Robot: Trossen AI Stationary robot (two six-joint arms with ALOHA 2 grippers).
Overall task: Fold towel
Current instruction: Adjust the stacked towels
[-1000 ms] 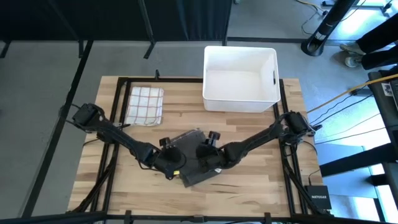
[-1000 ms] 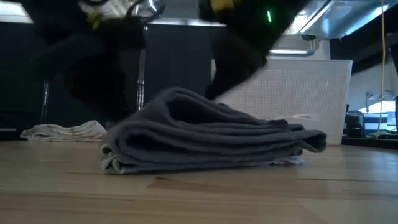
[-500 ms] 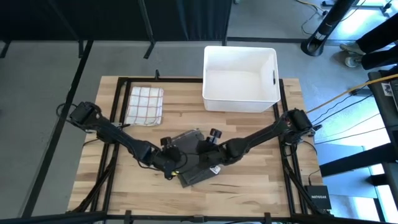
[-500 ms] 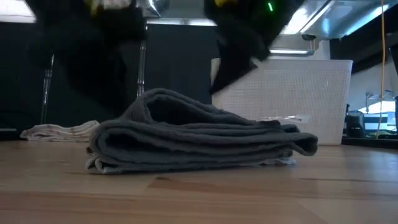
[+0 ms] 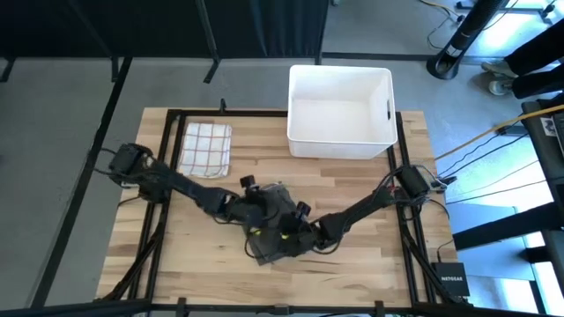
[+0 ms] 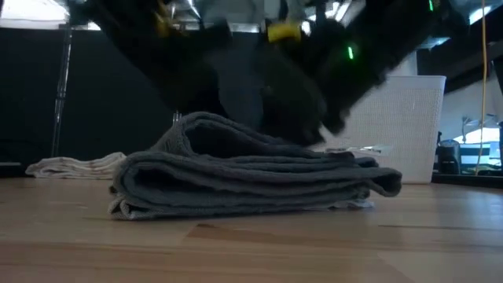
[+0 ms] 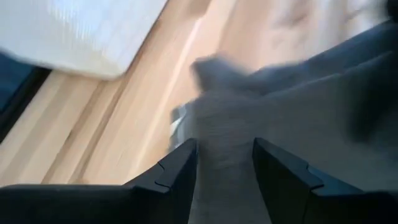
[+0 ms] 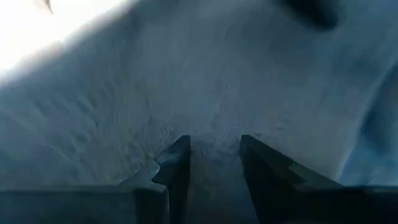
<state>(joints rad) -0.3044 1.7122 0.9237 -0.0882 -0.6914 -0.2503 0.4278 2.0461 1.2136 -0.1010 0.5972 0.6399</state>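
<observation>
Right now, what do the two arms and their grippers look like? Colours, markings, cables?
Both arms are dark, slim and jointed, with black cables trailing at their bases. The left gripper and right gripper each have two flat, dark, angular fingers. From table height, yellow markings and a small green light show on the wrists.

You had a dark grey towel (image 5: 275,231) lying folded on the table under both black hands, the left hand (image 5: 256,210) and the right hand (image 5: 291,236). Beyond the left hand lay a white cloth (image 5: 205,148) checked in red lines, on a pale wood tabletop (image 5: 352,185). Beyond the right hand stood a plain white bin (image 5: 340,110).
</observation>
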